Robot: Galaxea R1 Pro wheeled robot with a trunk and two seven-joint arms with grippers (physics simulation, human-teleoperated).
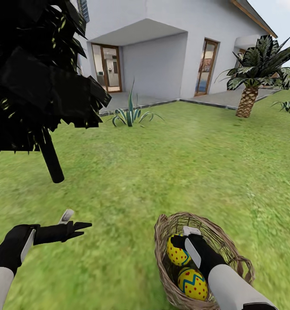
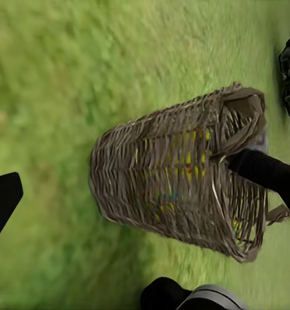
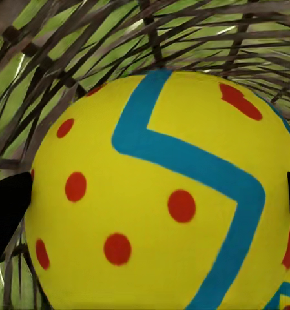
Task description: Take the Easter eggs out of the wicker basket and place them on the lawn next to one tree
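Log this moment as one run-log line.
phase: grasping | right tool in wicker basket, around Easter egg | left tool open over lawn

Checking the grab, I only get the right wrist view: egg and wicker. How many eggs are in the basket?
Observer: Head view shows two, an upper Easter egg and a lower Easter egg, in the wicker basket; the right arm may hide a third.
Operator: Left arm?
Observer: Left pincer is open and empty above the lawn, left of the basket.
Operator: Trees nearby?
Observer: A black-trunked tree stands ahead-left; a palm far right near the house.
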